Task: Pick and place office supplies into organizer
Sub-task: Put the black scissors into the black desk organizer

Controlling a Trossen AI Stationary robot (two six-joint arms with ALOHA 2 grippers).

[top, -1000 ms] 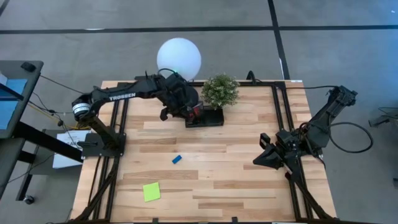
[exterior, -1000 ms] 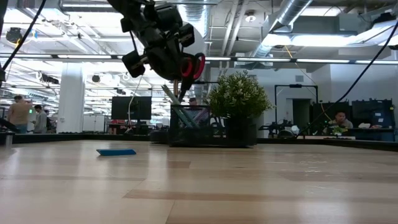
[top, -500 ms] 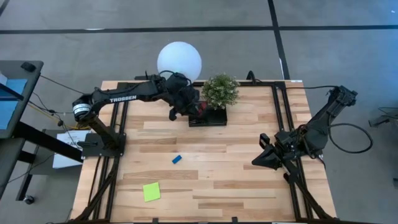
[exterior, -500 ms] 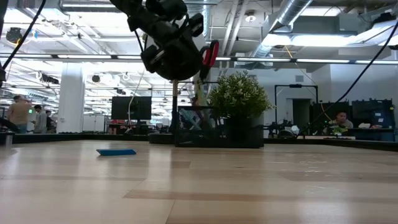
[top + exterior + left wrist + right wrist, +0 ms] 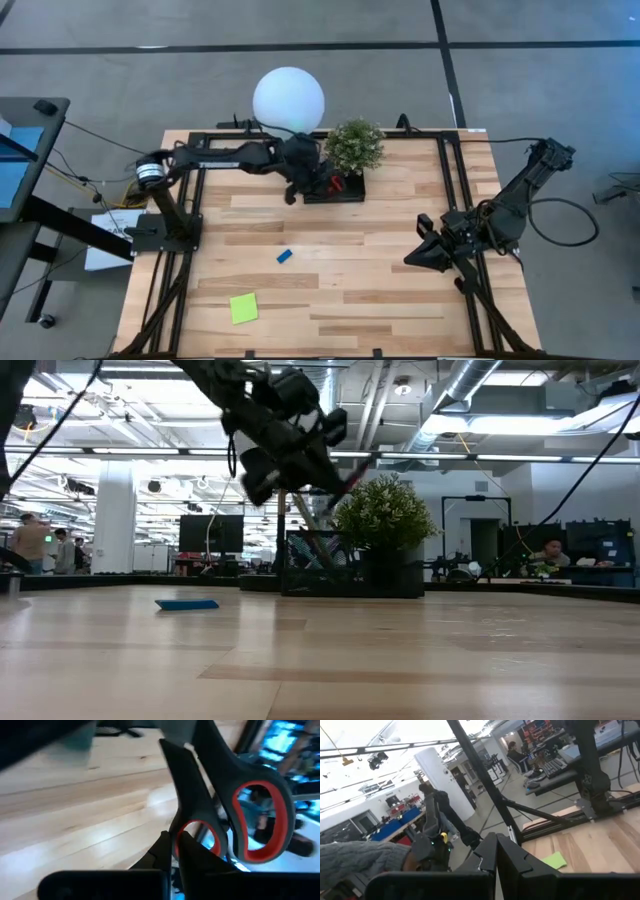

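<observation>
Above the organizer [image 5: 335, 188], red-handled scissors [image 5: 235, 815] in the left claw [image 5: 312, 180].

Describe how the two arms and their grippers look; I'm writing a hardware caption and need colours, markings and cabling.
Both are dark, near-black jointed arms on black frame mounts. The left arm has a silver-grey ring at its base joint, with thin cables trailing from there. The right arm has a black cable looping off the table's side. The left gripper and the right gripper both have angular black fingers.

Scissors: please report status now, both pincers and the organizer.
Left pincer over organizer, scissors at its fingers. Right pincer idle, right side. Eraser, sticky pad still out. Plant crowds organizer.
</observation>
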